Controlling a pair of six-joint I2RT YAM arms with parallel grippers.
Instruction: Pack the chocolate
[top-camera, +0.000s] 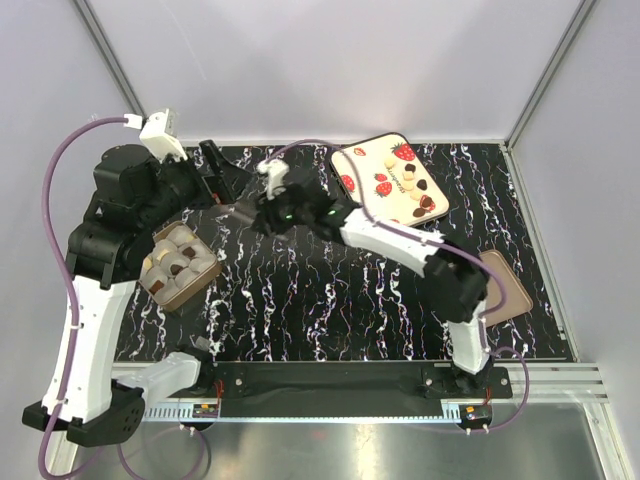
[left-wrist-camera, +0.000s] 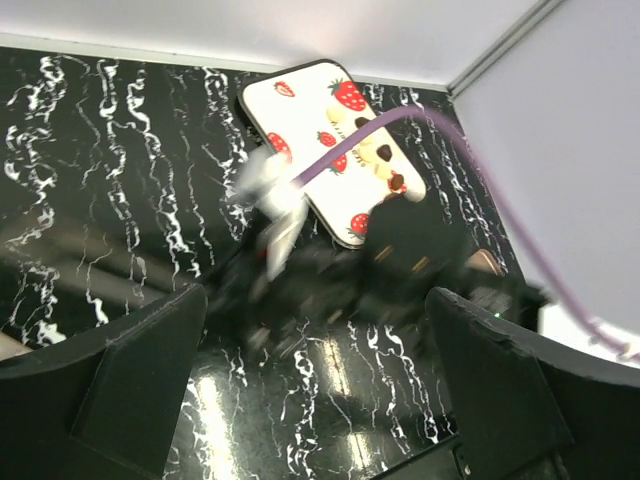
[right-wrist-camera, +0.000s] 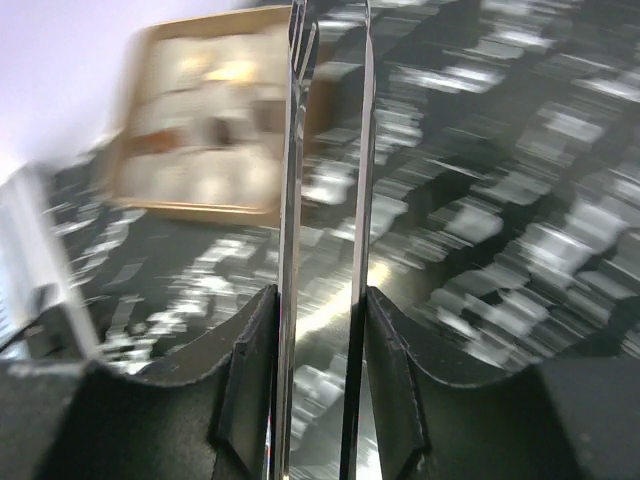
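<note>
Two tools: the right tool hangs near the box, blades close, tips blurred and cut off, so we cannot tell its grip; the left tool gapes empty. We judge packing partly done: chocolate sits in the box, more pieces lie on the tray.

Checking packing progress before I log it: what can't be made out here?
Right wrist: box contents motion-blurred; right tool tips cut off by top edge, so whether it holds anything is unclear.
Left wrist: tray chocolates partly behind cable.
Top: lid partly under right arm.
</note>
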